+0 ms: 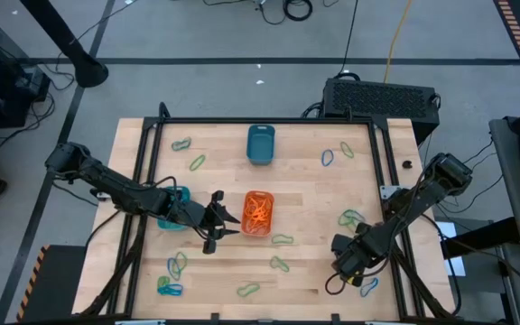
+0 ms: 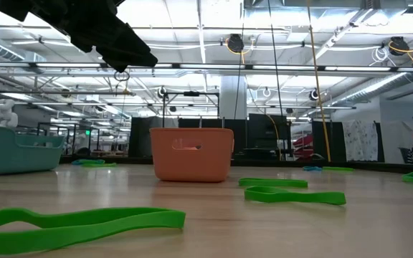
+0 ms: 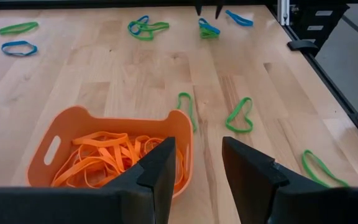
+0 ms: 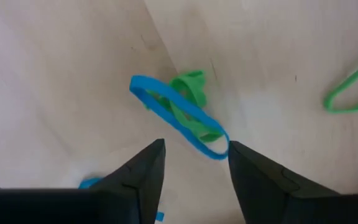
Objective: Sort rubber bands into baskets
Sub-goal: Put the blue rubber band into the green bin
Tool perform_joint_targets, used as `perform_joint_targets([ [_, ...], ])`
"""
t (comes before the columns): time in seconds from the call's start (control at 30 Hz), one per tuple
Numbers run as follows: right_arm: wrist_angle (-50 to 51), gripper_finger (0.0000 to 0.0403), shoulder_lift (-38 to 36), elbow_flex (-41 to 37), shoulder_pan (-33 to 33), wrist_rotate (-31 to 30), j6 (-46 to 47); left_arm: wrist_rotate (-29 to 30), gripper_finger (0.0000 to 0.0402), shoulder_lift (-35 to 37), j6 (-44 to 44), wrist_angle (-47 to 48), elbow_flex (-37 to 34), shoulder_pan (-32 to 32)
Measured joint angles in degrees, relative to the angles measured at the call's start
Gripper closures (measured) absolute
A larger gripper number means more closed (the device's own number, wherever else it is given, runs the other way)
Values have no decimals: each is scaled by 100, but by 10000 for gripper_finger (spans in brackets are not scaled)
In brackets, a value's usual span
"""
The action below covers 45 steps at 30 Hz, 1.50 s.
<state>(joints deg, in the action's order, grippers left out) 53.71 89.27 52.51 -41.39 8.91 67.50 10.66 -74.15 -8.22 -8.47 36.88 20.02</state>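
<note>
Green rubber band (image 2: 77,226), flat on the counter (image 2: 214,229), lies nearest the low camera; two more green bands (image 2: 292,190) lie farther right of it.

Left end effector (image 1: 219,219): just left of the orange basket (image 1: 257,213), fingers (image 3: 160,171) apart, holding nothing. Its wrist view shows the basket's contents, a heap of orange rubber bands (image 3: 107,158); the low view gives only the basket's side wall.

Turquoise basket (image 1: 175,209): on the counter's left side, partly under the left arm in the high view.

Dark teal basket (image 1: 260,144): toward the far edge, middle, seen only from above.

Loose rubber bands: green and blue loops scattered across the counter, thickest at the near left corner (image 1: 171,276) and along the right side (image 1: 350,218), per the high view.

Right end effector (image 1: 351,262): near right corner of the counter, fingers (image 4: 138,171) spread, nothing between them. Its wrist view shows a blue rubber band (image 4: 179,118) tangled with a green one (image 4: 188,87), lying on the wood just beyond the fingertips.
</note>
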Motion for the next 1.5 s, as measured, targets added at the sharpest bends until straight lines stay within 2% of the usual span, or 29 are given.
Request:
perform_joint_targets([
  [0.27,61,234,-1,2,-297,24,-397,0,262,0,4,2,0,1],
  [0.4,-256,234,0,0,-653,359,-780,0,262,0,6,2,0,1],
  [0.67,-626,234,13,0,-1198,335,-824,0,262,0,8,2,0,1],
  [1.0,-874,234,536,-2,-1508,383,-1072,0,262,0,4,6,0,-1],
  [1.23,-795,236,1000,21,-1561,1114,-1658,0,262,0,1,9,0,0],
  [1.37,-756,274,1099,20,-1556,1139,-1945,0,262,0,6,16,0,-1],
  [1.5,-777,359,1016,3,-1451,1254,-2048,0,262,0,6,22,0,-1],
])
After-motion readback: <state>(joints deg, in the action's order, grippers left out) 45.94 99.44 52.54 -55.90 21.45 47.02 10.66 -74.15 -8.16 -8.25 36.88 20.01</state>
